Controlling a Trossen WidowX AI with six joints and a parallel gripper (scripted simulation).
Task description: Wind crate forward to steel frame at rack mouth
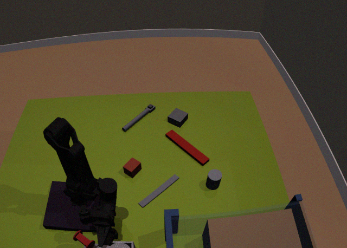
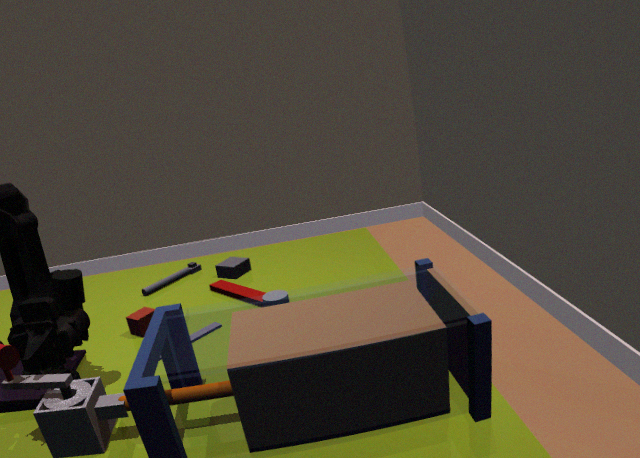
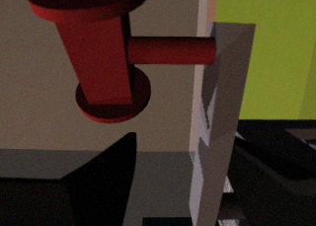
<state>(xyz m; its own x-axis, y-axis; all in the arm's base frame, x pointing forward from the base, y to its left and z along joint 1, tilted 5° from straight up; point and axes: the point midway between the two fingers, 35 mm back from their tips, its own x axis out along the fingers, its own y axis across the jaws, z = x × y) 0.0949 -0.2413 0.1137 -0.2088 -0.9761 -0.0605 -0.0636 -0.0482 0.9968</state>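
The crate [image 1: 252,231] [image 2: 341,391] sits flat inside the clear-panelled cubby, with a gap between its front and the blue frame [image 1: 168,228] [image 2: 157,417] at the mouth. An orange strap [image 2: 204,392] runs from its front towards the winch [image 2: 73,427]. The winch handle [image 2: 38,379] [image 3: 229,88] lies level over the winch, its dark shaft going down into the top. Its red grip [image 1: 83,239] [image 3: 101,63] points away from the crate. My gripper [image 3: 178,139] is part open, one finger on each side of the handle's grey arm, with a visible gap on the left.
A grey ratchet-like tool [image 1: 137,118] [image 2: 168,280], a grey block [image 1: 178,116], a red bar [image 1: 186,147], a red block [image 1: 132,167], a flat grey strip [image 1: 159,190] and a grey cylinder [image 1: 213,179] lie on the green mat. Blue rear posts [image 2: 480,365] stand behind the crate.
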